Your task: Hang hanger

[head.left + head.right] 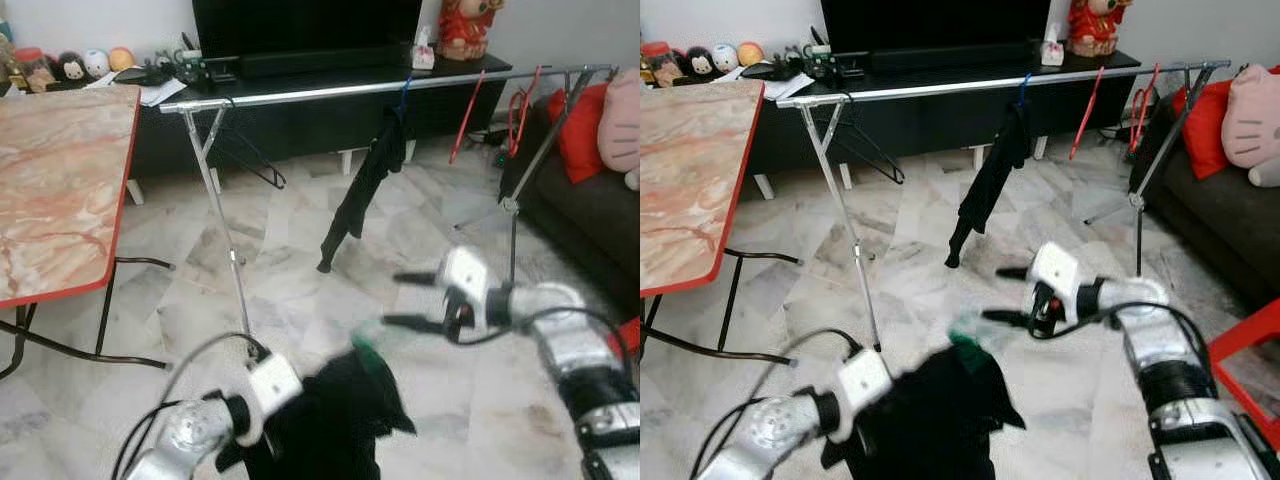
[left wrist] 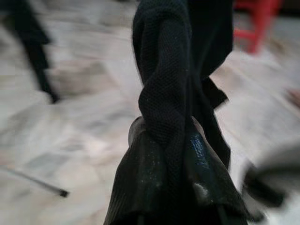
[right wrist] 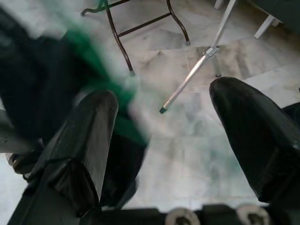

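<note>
A black garment [image 1: 335, 420] on a green hanger [image 1: 365, 340] hangs low in front of me, blurred. My left gripper [image 2: 164, 145] is shut on a twisted fold of that black cloth, and its fingers are in plain view on either side of the fold. My right gripper [image 1: 400, 300] stands open just right of the hanger's green top, its fingers [image 3: 93, 122] both to the right of the green blur without touching it. Farther off, the silver rail [image 1: 300, 93] of a clothes rack spans the room.
On the rail hang a black garment on a blue hanger [image 1: 365, 185], a bare black hanger [image 1: 250, 155] and red hangers [image 1: 465, 115]. A marble-look table [image 1: 60, 180] stands left, a dark sofa [image 1: 590, 210] right, a TV console [image 1: 300, 70] behind.
</note>
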Robot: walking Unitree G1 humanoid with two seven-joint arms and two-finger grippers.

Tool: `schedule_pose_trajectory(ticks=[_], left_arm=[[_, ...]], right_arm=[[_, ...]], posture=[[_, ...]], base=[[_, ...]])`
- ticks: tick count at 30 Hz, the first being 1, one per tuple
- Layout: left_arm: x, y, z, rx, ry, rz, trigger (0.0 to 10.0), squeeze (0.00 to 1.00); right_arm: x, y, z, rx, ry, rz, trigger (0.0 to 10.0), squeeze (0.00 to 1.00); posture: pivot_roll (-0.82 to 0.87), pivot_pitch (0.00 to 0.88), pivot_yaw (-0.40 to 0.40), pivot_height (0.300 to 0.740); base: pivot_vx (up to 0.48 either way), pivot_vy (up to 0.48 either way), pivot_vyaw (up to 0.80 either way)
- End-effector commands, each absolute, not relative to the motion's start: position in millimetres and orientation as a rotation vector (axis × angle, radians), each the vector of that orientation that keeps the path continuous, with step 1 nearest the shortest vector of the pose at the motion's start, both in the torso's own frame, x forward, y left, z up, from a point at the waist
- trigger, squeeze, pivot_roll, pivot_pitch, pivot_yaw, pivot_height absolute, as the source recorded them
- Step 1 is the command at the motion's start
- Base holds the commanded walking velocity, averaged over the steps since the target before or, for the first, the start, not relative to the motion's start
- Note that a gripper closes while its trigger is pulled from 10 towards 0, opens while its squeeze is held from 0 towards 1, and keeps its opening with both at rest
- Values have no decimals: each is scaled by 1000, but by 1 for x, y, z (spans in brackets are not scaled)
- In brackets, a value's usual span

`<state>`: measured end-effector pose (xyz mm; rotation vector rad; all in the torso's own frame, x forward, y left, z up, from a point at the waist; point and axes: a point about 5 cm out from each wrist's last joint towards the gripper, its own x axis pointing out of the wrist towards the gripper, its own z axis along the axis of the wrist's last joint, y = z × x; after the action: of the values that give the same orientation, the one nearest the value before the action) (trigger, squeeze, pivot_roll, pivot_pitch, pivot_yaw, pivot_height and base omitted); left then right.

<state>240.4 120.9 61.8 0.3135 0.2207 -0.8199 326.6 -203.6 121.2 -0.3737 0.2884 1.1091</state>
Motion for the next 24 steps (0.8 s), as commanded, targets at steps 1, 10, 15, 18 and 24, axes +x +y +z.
schedule_pose_trajectory(ticks=[1,10,15,18,24], left_arm=[[249,127,71,232,159,-691,10000,0],[271,126,74,163,117,-356,10000,0],[281,139,94,27,-31,-71,10000,0],[280,138,104,-21,-103,-59,10000,0],[275,137,129,296,-316,-12,10000,0]], right_arm=[[332,-200,137,-385,224,1122,10000,0],[336,-190,165,-266,78,1151,10000,0],[329,-184,162,-213,63,1173,10000,0],[327,-183,159,-200,68,1171,10000,0],[316,-175,145,-154,97,1196,10000,0]], posture=[[-100,0,1,740],[-104,0,1,740],[-107,0,-3,740],[-105,0,-4,740],[-105,0,-4,740]], base=[[0,0,0],[0,0,0],[0,0,0],[0,0,0],[0,0,0]])
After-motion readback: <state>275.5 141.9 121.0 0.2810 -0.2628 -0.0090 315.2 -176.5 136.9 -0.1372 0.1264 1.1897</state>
